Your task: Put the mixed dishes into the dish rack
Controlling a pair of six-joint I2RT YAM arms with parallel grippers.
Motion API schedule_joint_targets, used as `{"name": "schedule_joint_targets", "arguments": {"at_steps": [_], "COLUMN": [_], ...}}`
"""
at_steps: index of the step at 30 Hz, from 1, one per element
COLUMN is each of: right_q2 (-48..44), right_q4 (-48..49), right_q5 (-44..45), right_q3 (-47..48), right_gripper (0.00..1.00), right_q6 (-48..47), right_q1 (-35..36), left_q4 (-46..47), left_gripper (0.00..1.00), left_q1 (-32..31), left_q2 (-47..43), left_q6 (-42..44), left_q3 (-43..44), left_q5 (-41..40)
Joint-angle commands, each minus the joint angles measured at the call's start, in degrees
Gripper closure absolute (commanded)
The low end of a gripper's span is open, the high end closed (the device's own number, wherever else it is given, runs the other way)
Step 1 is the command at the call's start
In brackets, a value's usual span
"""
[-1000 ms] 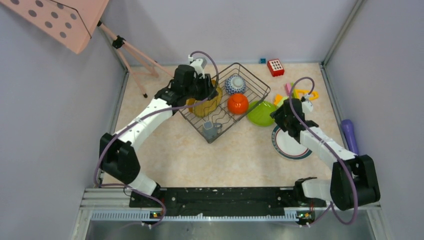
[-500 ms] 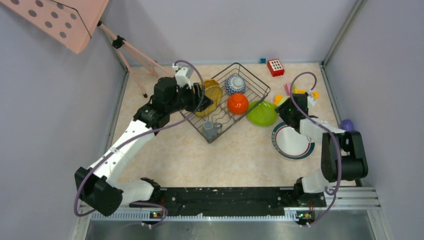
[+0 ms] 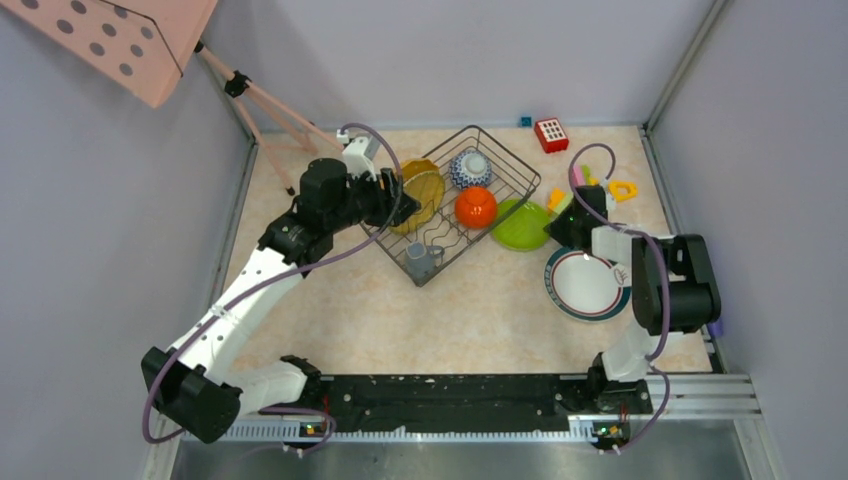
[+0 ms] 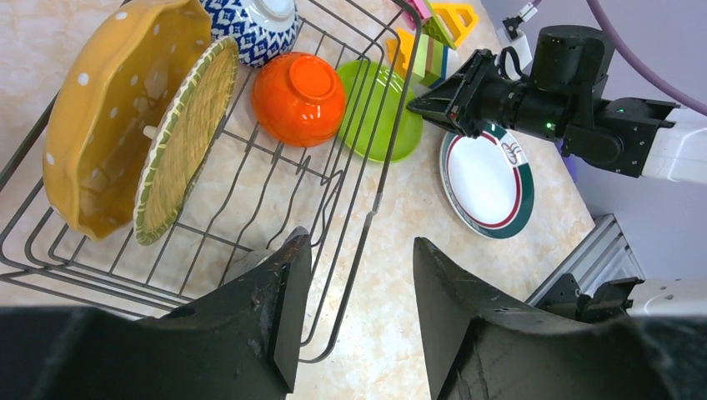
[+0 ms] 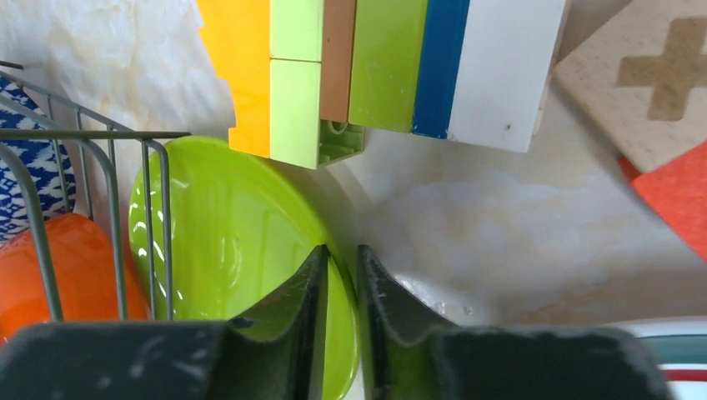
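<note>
Lime green plate [image 5: 225, 242], partly hidden behind dish rack [image 5: 92, 134] wires, was pinched at its rim by right gripper [image 5: 342, 258]; left gripper [image 4: 360, 246] hovered unclenched.

Seen: lime green plate [image 5: 225, 242], orange-red bowl [image 4: 298, 97], blue-wht patterned bowl [image 4: 250, 29], yellow plate [image 4: 108, 108] (wht dots), wht plate [image 4: 483, 175] w/ green-red rim.

A red block [image 3: 551, 133] with white squares sits by the back wall, a tiny blue cube [image 3: 525, 122] just left of it. Orange, lime, tan, green, blue and white toy blocks [image 5: 392, 62] are pressed side by side, next to a wooden tile [image 5: 659, 75] marked with a cross. Far left, a pink perforated panel [image 3: 130, 40] tops a tripod [image 3: 270, 110].
</note>
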Motion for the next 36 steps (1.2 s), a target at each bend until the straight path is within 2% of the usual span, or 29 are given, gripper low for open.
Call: {"name": "schedule_joint_targets", "arguments": {"at_steps": [1,2,6,11,16,21,25,29,36], "right_q2": [0.8,0.7,-1.8,-8.4,-16.2,-25.4,-32.9,-39.1,-44.0], "right_q4": [0.7,1.4,-3.0,-14.0,-16.2,-15.6,-14.8,-17.9,-13.1], "right_q5": [-6.2,-7.4,-2.6,11.0,13.6,11.0,8.4,7.2,-17.8], "right_q3": [2.0,1.7,1.3,2.1,0.7,-0.6,-1.4,0.2,0.5], "right_gripper": [0.92,1.0,1.0,1.0,1.0,1.0,1.0,1.0,1.0], "right_q6": [0.1,-0.1,0.2,1.9,-0.3,-6.0,-10.9,-12.8,-21.6], "right_q1": [-1.4,-1.8,-2.5,-2.5,-2.5,-2.4,-2.4,-2.4,-2.4], "left_q4": [-0.1,-0.2,-0.8,-0.8,0.1,2.7,7.0,9.6,15.5], "left_gripper": [0.46,0.46,0.46,0.46,0.46,0.42,0.37,0.32,0.19], "left_q1": [0.0,0.0,0.0,0.0,0.0,0.0,0.0,0.0,0.0], "left_q2": [-1.7,-1.8,-2.1,-2.4,-1.4,0.7,3.1,5.8,9.8], "left_q6": [1.3,1.4,1.6,1.3,-0.4,-3.2,-5.8,-6.9,-8.8], "left_q3": [-0.2,-0.2,-0.2,-0.4,-0.6,-1.5,-2.1,-1.1,1.7], "left_q5": [-1.0,-1.1,-1.2,-1.3,0.8,4.2,9.9,14.3,20.1]}}
